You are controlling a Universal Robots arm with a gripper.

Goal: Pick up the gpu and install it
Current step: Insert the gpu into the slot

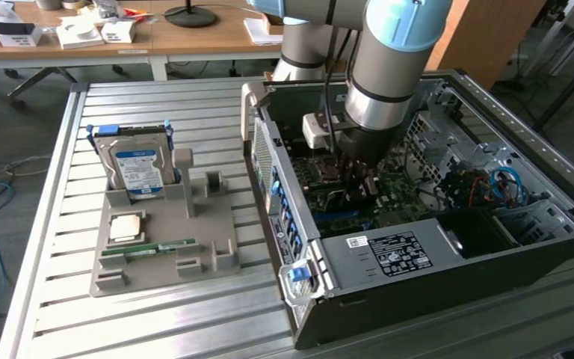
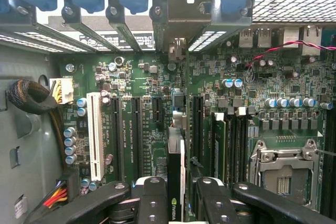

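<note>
Pick-up part done: black two-finger gripper (image 2: 176,203) clamped on gpu (image 2: 176,166), thin dark card seen edge-on with pale metal bracket. Card held upright inside open grey PC case (image 1: 367,258), just over green motherboard (image 2: 147,124) slots. Seating not finished yet, looks like.

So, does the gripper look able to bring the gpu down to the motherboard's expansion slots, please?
Probably yes. The gripper, shut on the gpu, hangs over the motherboard; the black slots lie bare, and the sleeved cable bundle sits off to one side.
</note>
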